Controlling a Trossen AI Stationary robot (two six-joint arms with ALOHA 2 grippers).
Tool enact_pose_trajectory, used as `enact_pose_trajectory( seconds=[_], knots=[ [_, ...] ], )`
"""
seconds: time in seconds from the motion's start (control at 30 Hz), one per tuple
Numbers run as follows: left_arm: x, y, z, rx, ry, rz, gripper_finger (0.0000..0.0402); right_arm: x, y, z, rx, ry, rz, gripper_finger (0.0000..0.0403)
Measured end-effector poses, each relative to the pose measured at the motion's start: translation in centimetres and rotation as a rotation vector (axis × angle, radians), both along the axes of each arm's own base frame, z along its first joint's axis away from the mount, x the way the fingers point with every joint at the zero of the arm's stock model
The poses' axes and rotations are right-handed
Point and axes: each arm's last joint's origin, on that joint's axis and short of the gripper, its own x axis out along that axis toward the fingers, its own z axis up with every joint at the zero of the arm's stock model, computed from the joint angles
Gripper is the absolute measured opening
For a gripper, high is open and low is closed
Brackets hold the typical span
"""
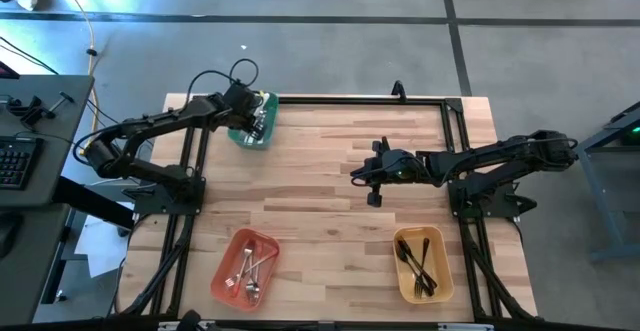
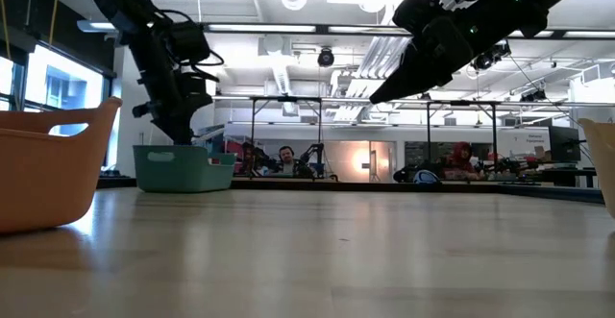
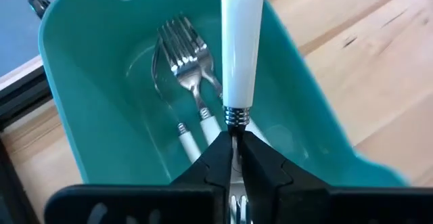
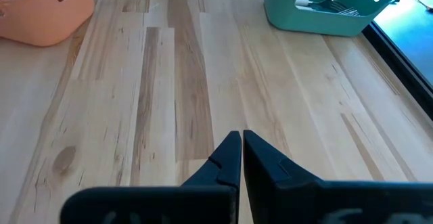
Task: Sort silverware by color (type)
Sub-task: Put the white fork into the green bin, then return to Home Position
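Right now your left gripper [image 3: 235,149] hangs over the green bin [image 3: 88,116], fingers pinched on the metal neck of a white-handled utensil [image 3: 241,48], handle pointing away from the wrist. Below it, two forks [image 3: 186,55] with white handles lie on the bin floor. Your right gripper [image 4: 241,149] hovers above bare table [image 4: 169,82] with its fingers closed on nothing, the green bin well ahead of it. Nearer the front edge, the red bin [image 1: 222,273] holds silver pieces [image 1: 250,271] and the yellow bin [image 1: 440,271] holds black pieces [image 1: 418,263].
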Motion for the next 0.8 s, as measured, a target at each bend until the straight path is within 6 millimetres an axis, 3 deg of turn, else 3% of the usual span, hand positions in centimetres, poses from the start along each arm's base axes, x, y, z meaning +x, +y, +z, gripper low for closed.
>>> enact_pose_trajectory(
  seconds=[0.27,0.5,0.67,0.8],
  knots=[
    [0.2,0.3,0.1,0.052,0.0,-0.04,0.0048,0.0,0.0,0.0,0.0,0.0,0.0,0.0],
    [0.6,0.2,0.2,0.1,0.002,-0.104,0.0017,-0.1,-0.1,-0.2,-0.024,0.03,0.011,0.0],
    [1.2,-1.3,-0.5,0.146,-0.136,-0.264,0.0005,0.0,-1.1,0.0,-0.07,0.016,0.032,0.0],
    [1.3,-3.5,-1.5,0.204,-0.258,-0.392,0.0006,-0.3,-2.6,-0.4,-0.076,-0.116,0.12,0.0]
  ],
)
